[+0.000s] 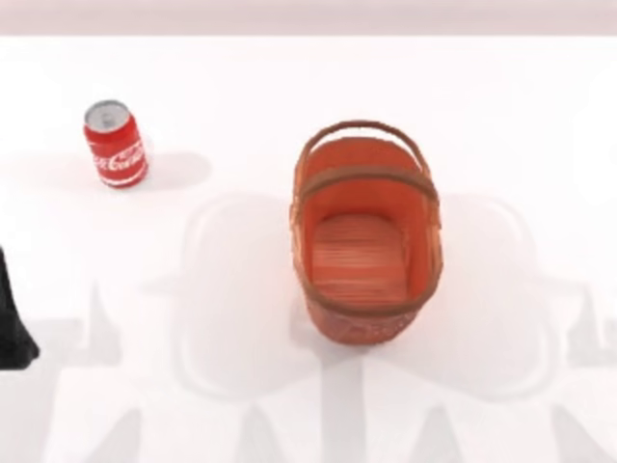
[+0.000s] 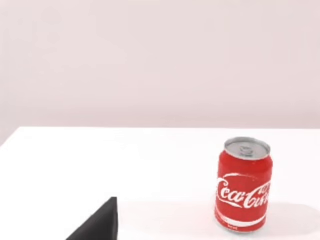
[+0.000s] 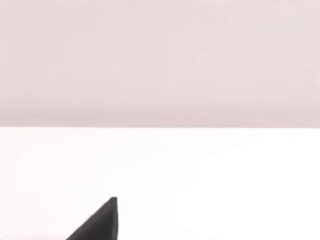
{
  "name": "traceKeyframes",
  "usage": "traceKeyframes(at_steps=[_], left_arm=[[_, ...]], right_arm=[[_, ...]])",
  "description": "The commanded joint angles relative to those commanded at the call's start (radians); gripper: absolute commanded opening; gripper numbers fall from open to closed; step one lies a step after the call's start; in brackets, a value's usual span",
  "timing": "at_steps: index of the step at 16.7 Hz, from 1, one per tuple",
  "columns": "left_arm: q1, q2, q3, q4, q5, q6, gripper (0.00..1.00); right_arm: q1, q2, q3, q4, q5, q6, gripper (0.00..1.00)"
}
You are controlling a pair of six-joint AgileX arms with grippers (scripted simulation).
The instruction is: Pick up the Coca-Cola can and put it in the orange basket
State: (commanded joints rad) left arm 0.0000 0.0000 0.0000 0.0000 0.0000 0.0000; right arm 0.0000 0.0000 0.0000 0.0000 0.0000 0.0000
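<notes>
The Coca-Cola can (image 1: pixel 116 144) stands upright at the table's far left, red with white script and a silver top; the left wrist view shows the can (image 2: pixel 243 192) ahead of my left gripper and apart from it. The orange basket (image 1: pixel 424 253), with its arched brown handle, stands near the table's middle with nothing inside. My left arm (image 1: pixel 13 323) shows as a dark shape at the left edge, nearer than the can. One black fingertip (image 2: pixel 106 222) of the left gripper shows with nothing against its inner face. My right gripper is outside the top view; one fingertip (image 3: pixel 105 222) shows over bare table.
A pale wall runs behind the table's far edge (image 1: pixel 308 37). White tabletop lies between the can and the basket.
</notes>
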Motion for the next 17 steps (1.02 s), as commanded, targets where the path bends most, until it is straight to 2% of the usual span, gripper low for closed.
traceKeyframes(at_steps=[4,8,12,17], left_arm=[[-0.006,0.028,0.027,-0.017,0.006,0.009,1.00],[-0.029,0.202,0.195,-0.120,0.031,0.063,1.00],[-0.051,0.499,0.486,-0.296,0.056,0.153,1.00],[-0.072,0.979,0.964,-0.578,0.078,0.296,1.00]], right_arm=[[0.000,0.000,0.000,0.000,0.000,0.000,1.00],[0.000,0.000,0.000,0.000,0.000,0.000,1.00],[0.000,0.000,0.000,0.000,0.000,0.000,1.00],[0.000,0.000,0.000,0.000,0.000,0.000,1.00]])
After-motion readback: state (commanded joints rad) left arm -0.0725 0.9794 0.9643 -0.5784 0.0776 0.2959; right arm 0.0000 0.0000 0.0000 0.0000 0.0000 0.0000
